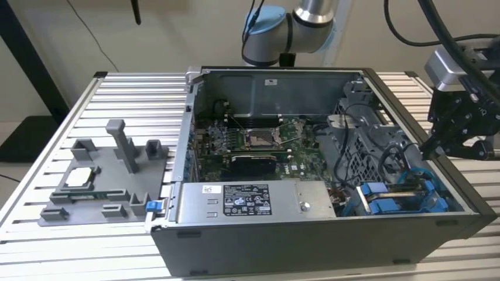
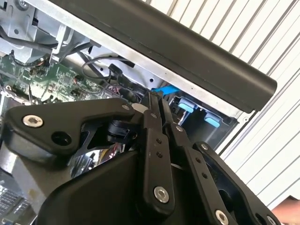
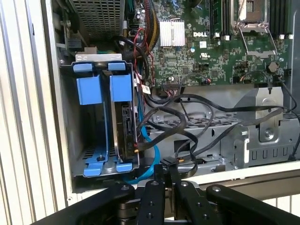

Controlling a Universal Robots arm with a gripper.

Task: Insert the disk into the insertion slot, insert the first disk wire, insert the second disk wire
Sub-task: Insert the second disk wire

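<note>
My fingers [image 2: 152, 140] are pressed together, and in both wrist views they reach in over the rim of the open computer case [image 1: 312, 246]. A black wire end [image 3: 171, 161] lies right at their tips; I cannot tell whether I am pinching it or only touching it.

The disk [image 3: 126, 133] already stands on edge inside the insertion slot [image 3: 98, 57], in the bay nearer the motherboard [image 3: 211, 47], with its blue frame tabs showing at both ends. The neighbouring bay beside it has the same blue fittings. A tangle of black wires [image 3: 187, 117] loops between the slot and the motherboard. A blue cable [image 3: 151, 157] curves down just beside the disk.

In the exterior view I hang above the case's wall at the exterior view's right, near the slot. The case rests on a slatted metal surface [image 1: 125, 99], and a grey tray [image 1: 86, 205] of parts lies right beside it at the exterior view's left.
</note>
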